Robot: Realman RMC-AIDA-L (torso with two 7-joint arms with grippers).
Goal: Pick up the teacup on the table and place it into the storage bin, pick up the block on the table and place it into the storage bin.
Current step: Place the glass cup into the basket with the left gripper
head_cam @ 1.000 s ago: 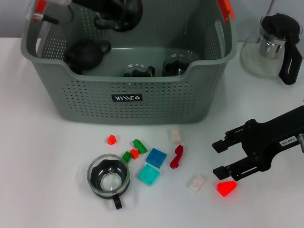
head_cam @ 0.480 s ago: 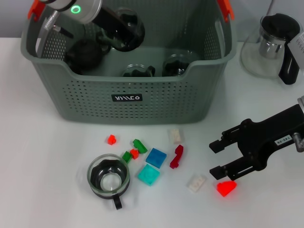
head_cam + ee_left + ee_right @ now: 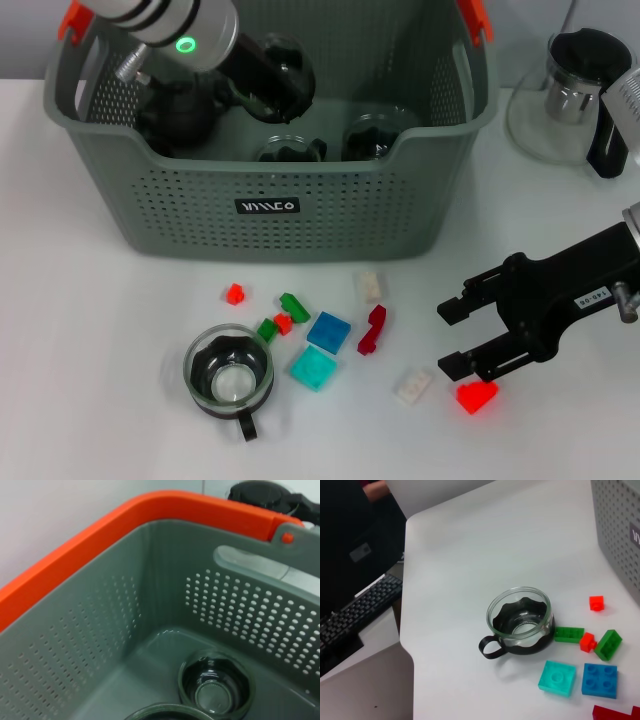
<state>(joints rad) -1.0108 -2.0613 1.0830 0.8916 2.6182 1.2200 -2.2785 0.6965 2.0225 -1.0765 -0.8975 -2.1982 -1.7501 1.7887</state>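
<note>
Hovering at the lower right of the head view, the right gripper (image 3: 468,340) has its black fingers spread apart, one above the other, over the white desk (image 3: 90,330). A bright red block (image 3: 476,396) lies just below the lower finger, and a clear block (image 3: 412,384) sits beside it to the left. The teacup (image 3: 229,377), glass with a dark holder and handle, stands at lower centre-left, well apart from that gripper, with small red, green, blue and teal blocks scattered between them. The storage bin (image 3: 270,215) fills the upper centre; the left arm reaches into it from the upper left, and its gripper is closed on a dark glass cup. A glass teapot (image 3: 570,100) stands at upper right.

The left wrist view looks into the storage bin (image 3: 100,630), where a glass cup (image 3: 215,690) rests on the floor.

The right wrist view shows the teacup (image 3: 520,622) at centre, blocks to its right.
</note>
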